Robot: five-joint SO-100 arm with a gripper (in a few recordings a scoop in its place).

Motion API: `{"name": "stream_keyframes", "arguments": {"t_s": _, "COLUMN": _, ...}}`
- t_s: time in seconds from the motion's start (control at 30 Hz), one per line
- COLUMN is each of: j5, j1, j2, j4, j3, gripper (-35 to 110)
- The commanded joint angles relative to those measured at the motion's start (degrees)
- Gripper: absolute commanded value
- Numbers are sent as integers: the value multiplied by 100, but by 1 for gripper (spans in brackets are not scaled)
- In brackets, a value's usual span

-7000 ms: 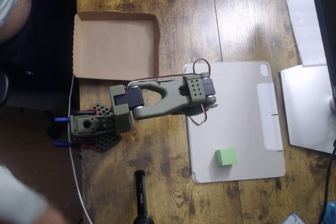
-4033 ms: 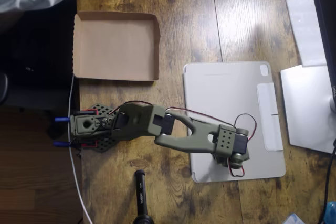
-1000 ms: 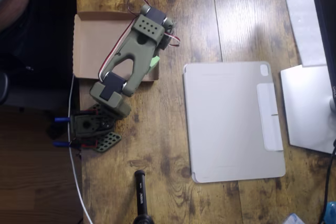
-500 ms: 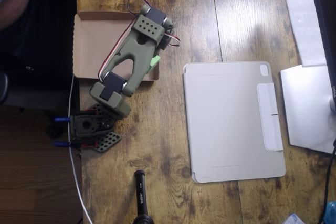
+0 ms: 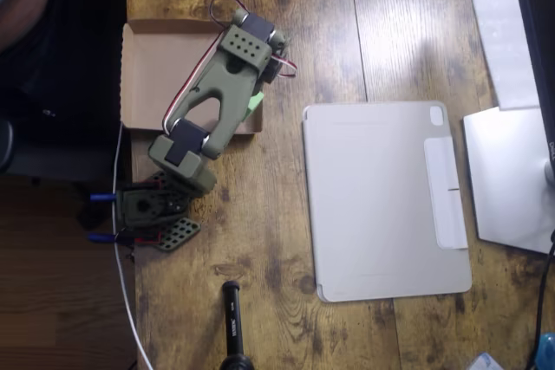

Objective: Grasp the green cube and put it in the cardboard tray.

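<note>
Overhead view. The small pastel-green cube (image 5: 255, 100) is showing only as a sliver at the 3 o'clock edge of the olive-green robot arm (image 5: 217, 101), just inside the right rim of the shallow brown cardboard tray (image 5: 152, 75). The arm's body is hiding whether the cube is resting on the tray floor or hanging above it. The gripper (image 5: 257, 84) is lying under the wrist housing; I cannot tell whether its jaws are spread or pinching the cube.

The arm is reaching from its base at 7 o'clock of the tray up toward 1 o'clock, covering the tray's right half. The tray's left half is lying bare brown, with its left edge sitting at the edge of the wooden table (image 5: 295, 6).

Open room: a clear strip of wood is running between the tray's right rim and the flat grey tablet cover (image 5: 381, 201), which is lying at 4 o'clock of the tray, well apart from it.

Against the frame seven seconds back: the cube is no longer sitting on the lower part of the grey cover, and the arm is now extending over the tray rather than folding across the table's middle. Against half a second back, nothing is visibly shifting.
</note>
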Motion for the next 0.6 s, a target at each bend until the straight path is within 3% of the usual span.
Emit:
{"name": "stream_keyframes", "arguments": {"t_s": 0.0, "j5": -9, "j1": -44, "j2": 237, "j4": 44, "j3": 44, "gripper": 18}}
{"name": "stream_keyframes", "arguments": {"t_s": 0.57, "j5": -132, "j1": -44, "j2": 237, "j4": 26, "j3": 88, "gripper": 18}}
